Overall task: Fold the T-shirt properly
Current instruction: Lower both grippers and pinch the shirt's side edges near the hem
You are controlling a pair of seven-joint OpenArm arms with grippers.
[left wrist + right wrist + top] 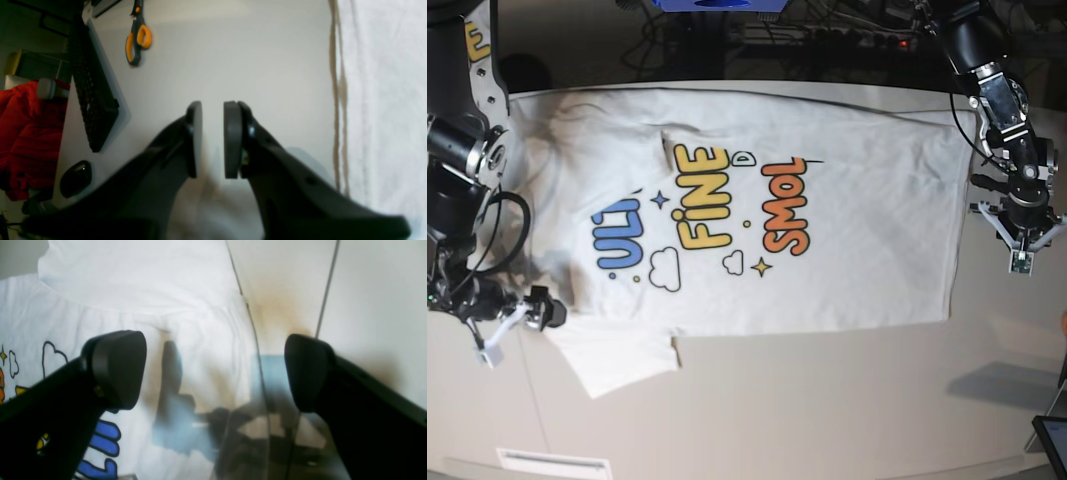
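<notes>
The white T-shirt [847,250] lies spread flat on the table, print side up, with "FINE SMOL" in yellow and orange. My right gripper [517,325] hovers at the shirt's lower-left sleeve. In the right wrist view it [211,371] is wide open, straddling the shirt's edge [133,290] with nothing between its fingers. My left gripper [1024,255] hangs over bare table just beyond the shirt's right-hand edge. In the left wrist view its pads [213,140] stand a little apart with nothing between them, and the shirt's cloth [383,100] lies off to the side.
Orange-handled scissors [136,40], a black mesh object [91,93] and a black mouse [75,173] lie on the table beyond the left gripper. Red cloth [26,133] lies beyond the table. A screen's corner [1052,440] shows at lower right.
</notes>
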